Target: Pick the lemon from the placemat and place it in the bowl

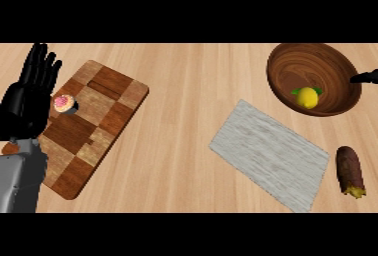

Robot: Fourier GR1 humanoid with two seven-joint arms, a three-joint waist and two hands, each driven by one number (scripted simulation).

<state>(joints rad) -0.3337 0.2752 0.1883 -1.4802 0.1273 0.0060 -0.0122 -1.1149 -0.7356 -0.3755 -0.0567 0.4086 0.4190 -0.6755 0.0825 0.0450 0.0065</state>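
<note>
The fingers (40,62) of the robot's black left hand (29,95) are straight and spread, pointing up along the view's left edge and holding nothing; treat this hand as resting. Of the right hand (365,77) you see only a small black part at the right edge, just beside the bowl's rim, and you cannot tell how its fingers stand.

Locate the yellow oval lemon with a green leaf (307,97): it lies inside the round dark wooden bowl (284,62), low on the inner wall. The bowl sits at the upper right of the light wooden tabletop (184,65).

Below and left of the bowl, note the pale grey rectangular cloth placemat (269,155), laid at a slant, its upper corner near the bowl's rim. To the right of the placemat lies a dark purple-brown vegetable (350,171), apart from it.

At the left you find a brown chequered wooden cutting board (96,125), also at a slant. A small round pink-topped item (65,104) rests on the board's upper left part, just beside the left hand.
</note>
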